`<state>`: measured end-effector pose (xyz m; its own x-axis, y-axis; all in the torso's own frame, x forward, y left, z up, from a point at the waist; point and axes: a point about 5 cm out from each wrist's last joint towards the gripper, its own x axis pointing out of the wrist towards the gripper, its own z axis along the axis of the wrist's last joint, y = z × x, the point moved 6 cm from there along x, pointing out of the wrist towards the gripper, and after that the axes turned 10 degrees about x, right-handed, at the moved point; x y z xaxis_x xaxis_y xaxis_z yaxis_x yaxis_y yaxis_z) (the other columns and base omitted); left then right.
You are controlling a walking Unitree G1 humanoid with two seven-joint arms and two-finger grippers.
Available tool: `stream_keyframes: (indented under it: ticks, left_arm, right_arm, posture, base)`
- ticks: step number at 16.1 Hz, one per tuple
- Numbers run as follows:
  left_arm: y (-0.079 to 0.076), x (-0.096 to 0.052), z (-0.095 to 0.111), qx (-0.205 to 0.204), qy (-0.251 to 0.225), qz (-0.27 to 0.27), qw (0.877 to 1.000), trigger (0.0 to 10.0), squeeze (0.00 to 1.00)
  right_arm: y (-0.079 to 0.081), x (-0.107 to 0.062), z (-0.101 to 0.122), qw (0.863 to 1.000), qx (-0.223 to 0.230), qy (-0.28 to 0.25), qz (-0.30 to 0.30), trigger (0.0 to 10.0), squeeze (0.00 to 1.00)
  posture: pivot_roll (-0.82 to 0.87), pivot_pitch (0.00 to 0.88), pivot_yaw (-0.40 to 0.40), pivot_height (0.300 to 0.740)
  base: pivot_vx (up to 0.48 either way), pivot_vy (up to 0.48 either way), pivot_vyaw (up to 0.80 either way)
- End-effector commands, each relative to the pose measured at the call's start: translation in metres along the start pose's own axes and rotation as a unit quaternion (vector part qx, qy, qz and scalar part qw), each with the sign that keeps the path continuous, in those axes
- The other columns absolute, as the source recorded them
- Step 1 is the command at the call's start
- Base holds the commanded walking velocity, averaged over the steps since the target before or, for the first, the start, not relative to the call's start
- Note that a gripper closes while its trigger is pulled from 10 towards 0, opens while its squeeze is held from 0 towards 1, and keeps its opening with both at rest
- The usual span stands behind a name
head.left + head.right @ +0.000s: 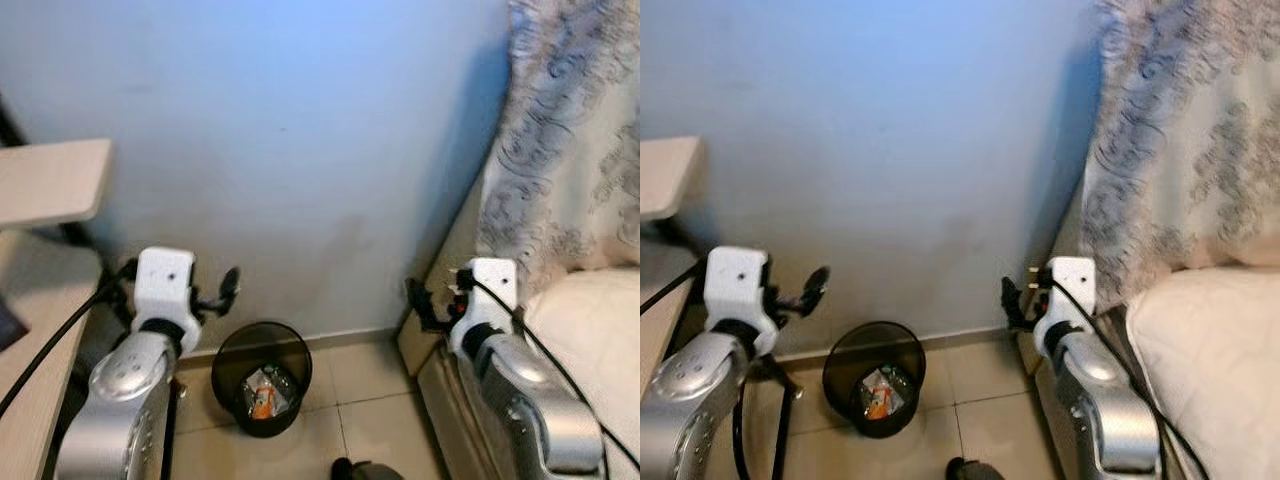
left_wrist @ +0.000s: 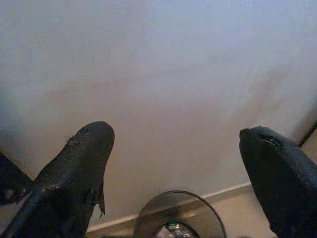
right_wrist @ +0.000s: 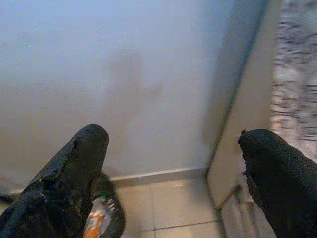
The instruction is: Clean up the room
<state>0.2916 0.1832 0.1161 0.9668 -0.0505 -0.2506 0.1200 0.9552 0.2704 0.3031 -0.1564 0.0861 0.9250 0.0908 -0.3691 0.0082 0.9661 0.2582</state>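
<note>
I'm facing a pale blue wall [image 1: 300, 150] with a black mesh bin [image 1: 262, 378] on the tiled floor [image 1: 370, 400] at its foot, roughly midway between my 2 arms. Inside the bin I can see some rubbish [image 1: 265, 392]: an orange and white wrapper and what looks like clear plastic, though I cannot make it out well.

My left gripper [image 2: 176, 173] is raised near the wall, above and just left of the bin. Its 2 fingers [image 2: 74, 178] stand wide apart and hold nothing; in the left wrist view the bin's rim shows between them, lower down.

My right gripper [image 3: 173, 173] is raised to the right, near the corner where the wall meets a beige panel [image 3: 237, 148]. Its jaws are also spread wide and empty. In the right wrist view the bin with the orange wrapper sits beside 1 finger, and the tiles run up to the skirting.

On the far left there is a light wooden desk [image 1: 50, 180] with a black cable [image 1: 50, 350] running across its near part. On the right hangs a patterned curtain [image 1: 570, 130], with a cream mattress [image 1: 590, 320] beneath it. A dark object [image 1: 360, 470] sits on the floor at the near edge, and I cannot tell what it is.
</note>
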Motion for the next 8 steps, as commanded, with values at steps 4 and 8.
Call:
stream_keyframes:
  ticks: [4,8]
  left_arm:
    - [0.003,0.007,0.016,0.028,-0.018,-0.017,0.999,10.0,0.0]
    - [0.008,0.008,0.016,-0.011,-0.023,-0.009,1.0,10.0,0.0]
  right_arm:
    - [0.006,0.004,-0.001,1.0,-0.001,0.001,0.014,10.0,0.0]
    - [0.012,0.003,-0.005,1.0,-0.011,0.003,0.015,10.0,0.0]
  posture:
    - [-0.02,0.0,0.002,0.74]
    - [-0.04,0.0,0.0,0.74]
  base:
    - [0.0,0.0,-0.8]
    - [0.0,0.0,-0.8]
